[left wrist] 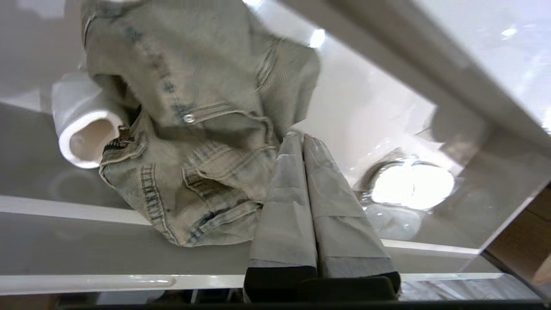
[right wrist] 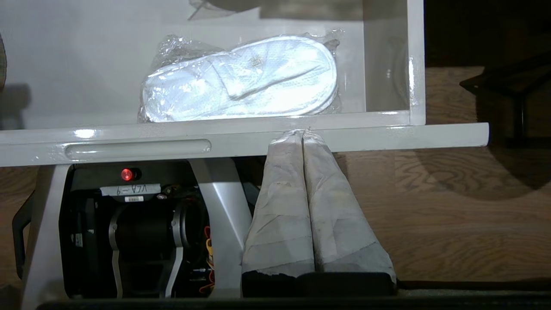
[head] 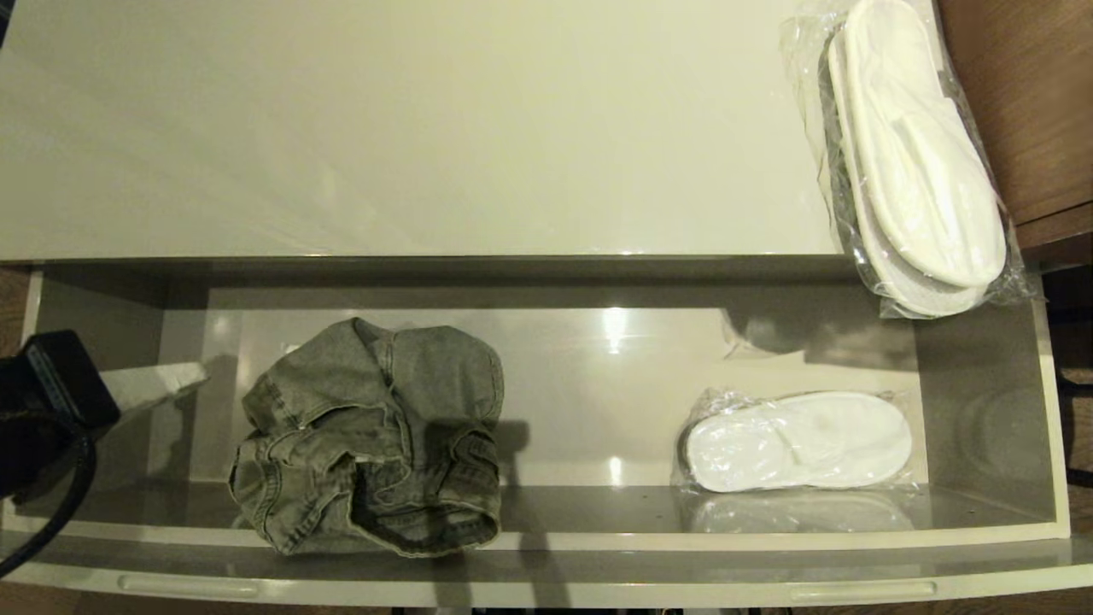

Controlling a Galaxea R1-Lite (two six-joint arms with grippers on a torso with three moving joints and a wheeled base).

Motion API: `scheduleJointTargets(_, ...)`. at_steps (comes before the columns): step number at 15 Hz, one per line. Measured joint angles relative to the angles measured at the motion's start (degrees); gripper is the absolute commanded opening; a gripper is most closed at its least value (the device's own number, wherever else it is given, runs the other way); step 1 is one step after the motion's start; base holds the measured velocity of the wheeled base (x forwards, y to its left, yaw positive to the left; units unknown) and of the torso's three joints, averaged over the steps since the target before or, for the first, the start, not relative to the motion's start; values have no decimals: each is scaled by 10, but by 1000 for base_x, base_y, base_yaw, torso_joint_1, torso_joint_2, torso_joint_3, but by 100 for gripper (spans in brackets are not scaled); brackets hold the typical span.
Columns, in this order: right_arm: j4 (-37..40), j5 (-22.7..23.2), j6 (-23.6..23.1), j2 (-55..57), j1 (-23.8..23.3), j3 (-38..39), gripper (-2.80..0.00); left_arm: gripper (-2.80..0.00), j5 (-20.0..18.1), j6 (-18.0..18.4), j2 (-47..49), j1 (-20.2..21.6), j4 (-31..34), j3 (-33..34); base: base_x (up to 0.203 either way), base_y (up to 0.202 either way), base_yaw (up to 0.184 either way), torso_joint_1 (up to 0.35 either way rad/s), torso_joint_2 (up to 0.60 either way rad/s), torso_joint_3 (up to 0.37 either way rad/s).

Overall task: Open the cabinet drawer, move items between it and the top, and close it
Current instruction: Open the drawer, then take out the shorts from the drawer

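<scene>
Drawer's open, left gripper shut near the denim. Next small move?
Probably open the left gripper and ease it onto the denim garment. Its fingers are pressed together beside the cloth, holding nothing, and the garment lies in the open drawer, not on the top.

A white paper roll [left wrist: 82, 133] lies in the drawer; brown wooden furniture [head: 1025, 102] stands beside.
</scene>
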Motion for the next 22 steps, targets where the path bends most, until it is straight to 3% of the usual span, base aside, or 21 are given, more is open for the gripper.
scheduleJointTargets(5, 0, 0, 0, 0, 0, 0, -280, -280, -7, 7, 4, 0, 19, 42, 0, 0, 0, 0, 0, 0)
scheduleJointTargets(9, 0, 0, 0, 0, 0, 0, -280, -280, -24, 48, 53, -1, 54, 48, 0, 0, 0, 0, 0, 0)
scheduleJointTargets(10, 0, 0, 0, 0, 0, 0, -280, 0, -27, 52, 69, -1, 59, 50, 0, 0, 0, 0, 0, 0)
scheduleJointTargets(18, 0, 0, 0, 0, 0, 0, -280, 0, -27, 48, 98, -27, 52, 62, 0, 0, 0, 0, 0, 0)
scheduleJointTargets(22, 0, 0, 0, 0, 0, 0, -280, 0, -40, 51, 93, -38, 19, 71, 0, 0, 0, 0, 0, 0)
